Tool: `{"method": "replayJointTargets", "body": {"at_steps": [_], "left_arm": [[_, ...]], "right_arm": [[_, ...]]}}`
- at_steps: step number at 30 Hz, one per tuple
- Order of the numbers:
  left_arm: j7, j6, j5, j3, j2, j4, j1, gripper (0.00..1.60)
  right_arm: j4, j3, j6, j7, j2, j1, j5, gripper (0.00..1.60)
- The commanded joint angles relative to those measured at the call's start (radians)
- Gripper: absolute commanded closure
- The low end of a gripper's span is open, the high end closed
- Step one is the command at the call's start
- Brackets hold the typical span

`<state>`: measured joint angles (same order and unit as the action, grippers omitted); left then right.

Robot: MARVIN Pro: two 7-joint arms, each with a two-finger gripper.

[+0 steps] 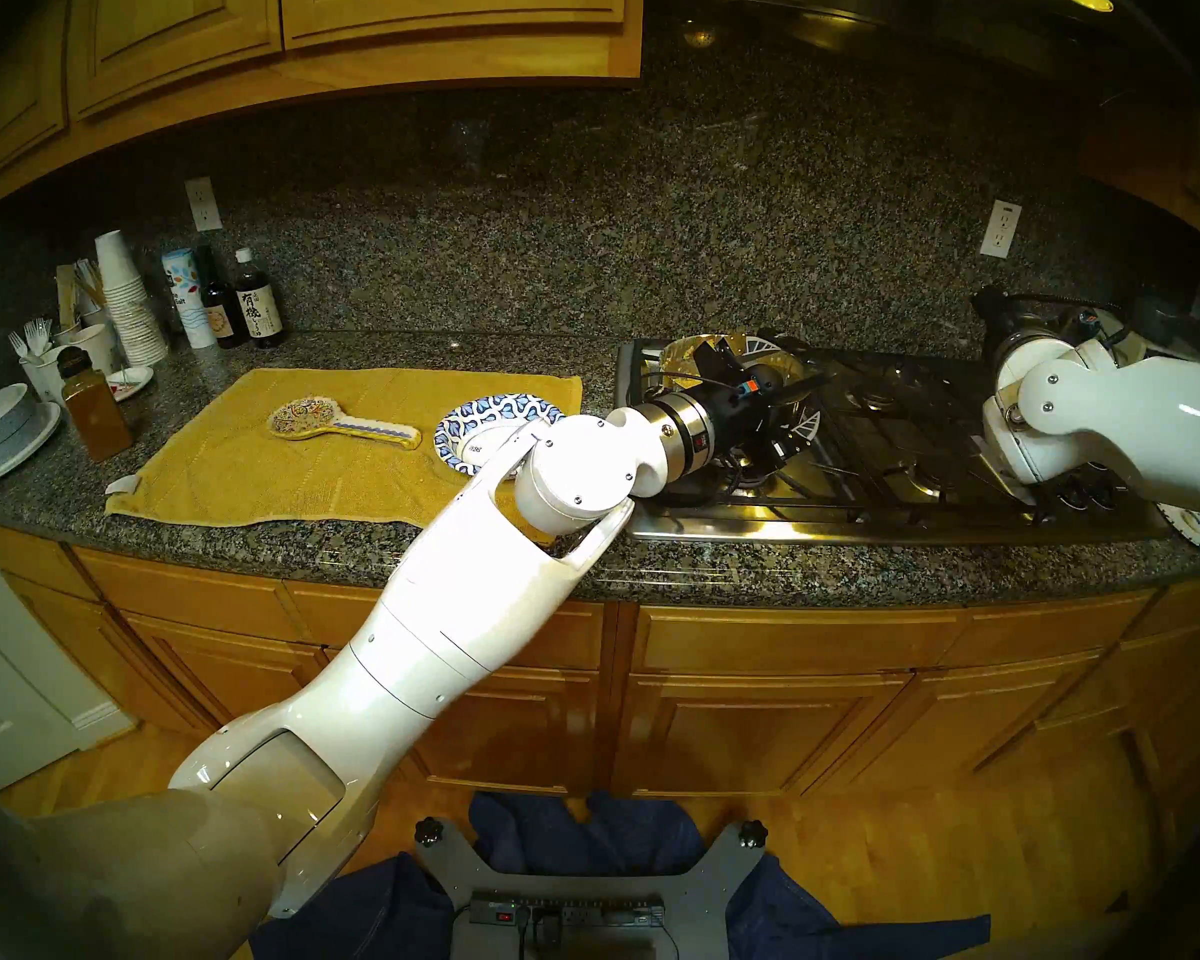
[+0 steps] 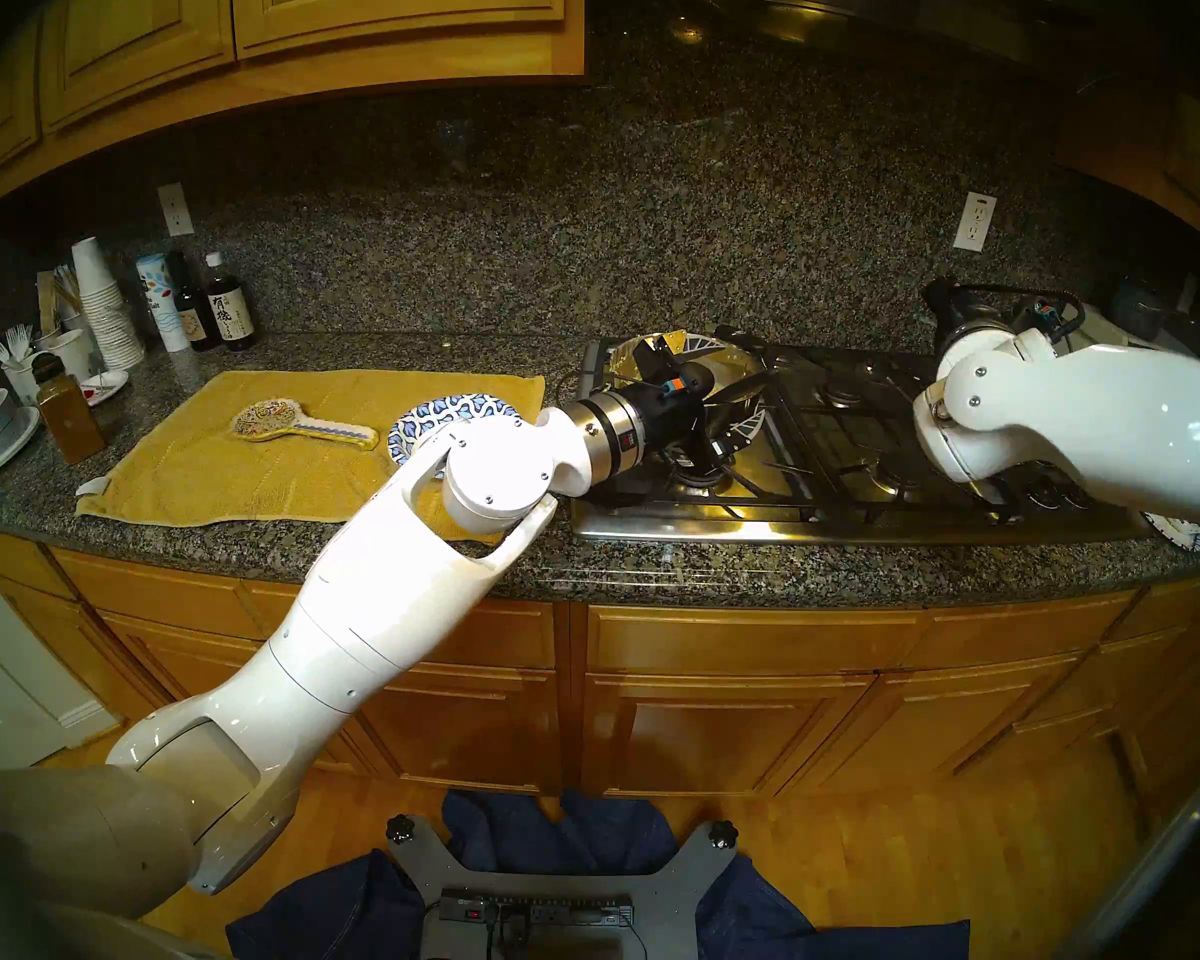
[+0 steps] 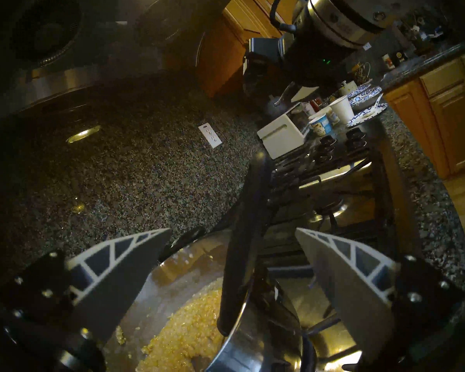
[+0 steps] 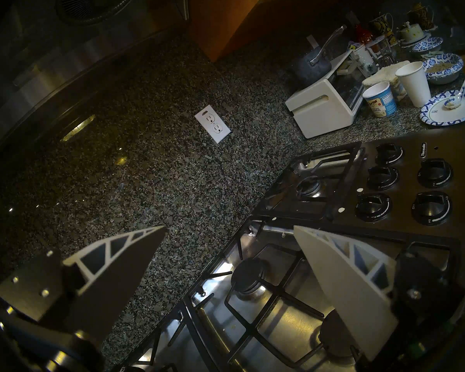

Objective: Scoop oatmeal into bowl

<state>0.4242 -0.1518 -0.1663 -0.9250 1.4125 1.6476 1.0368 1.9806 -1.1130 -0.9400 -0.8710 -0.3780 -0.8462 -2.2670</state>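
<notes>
The oatmeal (image 3: 188,334) lies tan-yellow and lumpy in a steel pan (image 3: 169,288) on the stove's left rear burner. My left gripper (image 3: 232,229) hangs over the pan's rim (image 1: 680,353), open. A black utensil handle (image 3: 246,245) stands between its fingers and leans on the rim, and neither finger presses on it. The bowl (image 1: 490,415), blue-and-white patterned, sits on the yellow towel (image 1: 272,467) left of the stove, partly hidden by my left arm. My right gripper (image 4: 228,226) is open and holds nothing above the stove's right burners.
A colourful spoon rest (image 1: 344,425) lies on the towel. Bottles, stacked paper cups (image 1: 126,307) and grey bowls (image 1: 8,432) crowd the far left counter. Right of the stove are knobs (image 4: 414,186), a white toaster oven (image 4: 325,111), cups and patterned plates (image 4: 450,109).
</notes>
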Motion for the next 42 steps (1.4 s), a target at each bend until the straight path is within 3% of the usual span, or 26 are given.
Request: {"method": "replayJointTargets", "body": {"at_steps": [1,4,7,15,20,33,34,40,41,42], "left_arm": [[0.025,0.019,0.043,-0.101,-0.015,0.115,-0.096,0.0],[0.031,0.02,0.076,-0.183,-0.042,0.157,-0.117,0.0],[0.024,0.016,0.094,-0.211,-0.067,0.18,-0.121,0.0],[-0.016,-0.029,0.14,-0.361,-0.207,0.263,-0.061,0.0],[-0.061,-0.068,0.137,-0.44,-0.266,0.24,-0.021,0.0],[-0.203,-0.204,0.102,-0.685,-0.445,0.127,0.171,0.0],[-0.219,-0.213,0.097,-0.678,-0.438,0.117,0.175,0.0],[-0.298,-0.25,0.115,-0.814,-0.498,0.108,0.256,0.0],[-0.315,-0.256,0.118,-0.79,-0.509,0.108,0.26,0.0],[-0.324,-0.261,0.125,-0.834,-0.508,0.12,0.285,0.0]], "right_arm": [[-0.002,0.022,-0.005,0.008,-0.008,-0.027,0.008,0.0],[-0.003,0.021,-0.005,0.007,-0.01,-0.025,0.005,0.0],[-0.003,0.02,-0.005,0.007,-0.01,-0.024,0.004,0.0],[-0.004,0.017,-0.005,0.006,-0.013,-0.022,-0.003,0.0],[-0.004,0.014,-0.006,0.006,-0.014,-0.021,-0.007,0.0],[-0.005,0.011,-0.007,0.006,-0.019,-0.022,-0.016,0.0],[-0.005,0.011,-0.007,0.006,-0.02,-0.022,-0.016,0.0],[-0.006,0.012,-0.009,0.008,-0.022,-0.026,-0.018,0.0],[-0.006,0.013,-0.009,0.008,-0.022,-0.026,-0.018,0.0],[-0.006,0.013,-0.009,0.008,-0.023,-0.027,-0.018,0.0]]}}
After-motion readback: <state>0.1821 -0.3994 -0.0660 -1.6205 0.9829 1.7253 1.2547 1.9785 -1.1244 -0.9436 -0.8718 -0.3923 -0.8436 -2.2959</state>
